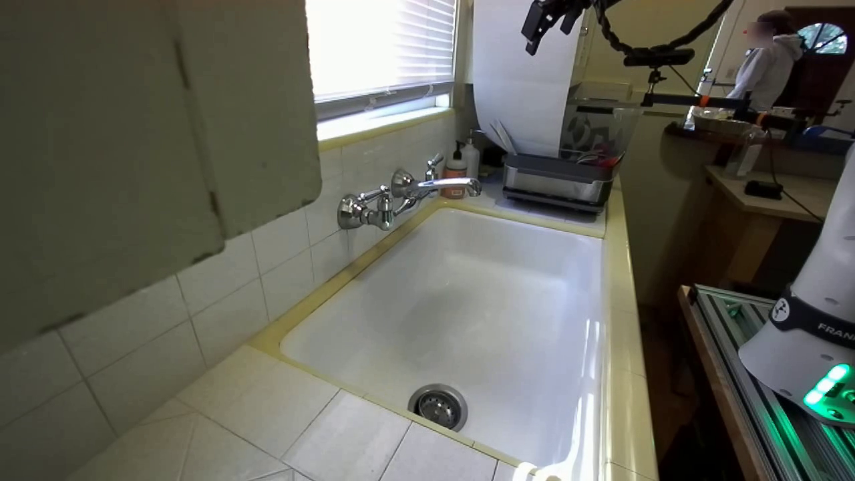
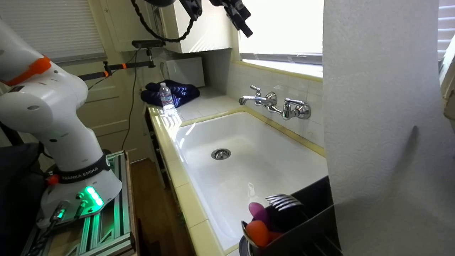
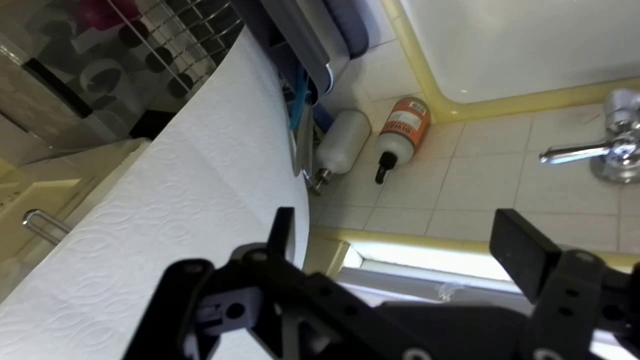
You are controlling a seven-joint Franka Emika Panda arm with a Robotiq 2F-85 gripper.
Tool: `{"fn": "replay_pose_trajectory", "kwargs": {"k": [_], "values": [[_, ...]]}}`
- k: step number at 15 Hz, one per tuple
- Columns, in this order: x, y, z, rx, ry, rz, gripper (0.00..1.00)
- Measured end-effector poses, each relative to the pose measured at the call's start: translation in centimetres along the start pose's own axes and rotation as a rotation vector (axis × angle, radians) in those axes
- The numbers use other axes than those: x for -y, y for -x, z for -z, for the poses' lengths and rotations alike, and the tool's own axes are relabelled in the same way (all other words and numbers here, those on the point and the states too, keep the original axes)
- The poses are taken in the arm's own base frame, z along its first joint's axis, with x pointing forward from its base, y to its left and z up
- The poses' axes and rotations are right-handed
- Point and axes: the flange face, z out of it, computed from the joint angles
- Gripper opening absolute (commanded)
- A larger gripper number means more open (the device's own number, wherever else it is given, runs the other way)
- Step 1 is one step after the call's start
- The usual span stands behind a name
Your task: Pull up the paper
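The paper (image 1: 521, 80) is a long white sheet hanging down at the end of the sink, its lower part curving behind a black and silver rack. It fills much of the right side in an exterior view (image 2: 376, 106). Seen from the wrist, the embossed sheet (image 3: 175, 200) spreads over the left, its edge showing just past the left finger (image 3: 283, 227). My gripper (image 3: 395, 217) stands wide open, with nothing between its fingers. In an exterior view the gripper (image 1: 549, 39) is high up, overlapping the paper's upper part. Whether it touches the sheet I cannot tell. The paper's top is out of view.
The rack (image 1: 558, 184) sits on the counter, with a clear bin (image 1: 601, 130) behind it. Two soap bottles (image 3: 345, 142) and the chrome faucet (image 1: 434, 187) line the tiled wall. The window blind (image 1: 387, 47) is near the gripper. Utensils (image 2: 266, 224) stand beside the paper.
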Motion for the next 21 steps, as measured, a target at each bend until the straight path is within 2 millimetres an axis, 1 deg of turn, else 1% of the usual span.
{"fn": "replay_pose_trajectory", "kwargs": {"k": [3,6,9,14,15,16,19,21], "values": [[-3.3,-2.1,0.1,-0.072,-0.009,-0.010,1.00],[-5.9,-3.7,0.1,-0.131,-0.024,0.038,1.00],[-9.0,-4.7,-0.4,-0.149,-0.014,0.124,1.00],[-14.9,-5.8,-0.9,-0.138,0.045,0.254,1.00],[-15.5,-5.9,-0.8,-0.138,0.051,0.253,1.00],[-15.5,-6.0,-0.8,-0.139,0.051,0.252,1.00],[-14.9,-6.1,-0.7,-0.141,0.049,0.261,1.00],[-14.9,-6.1,-0.7,-0.140,0.049,0.261,1.00]]}}
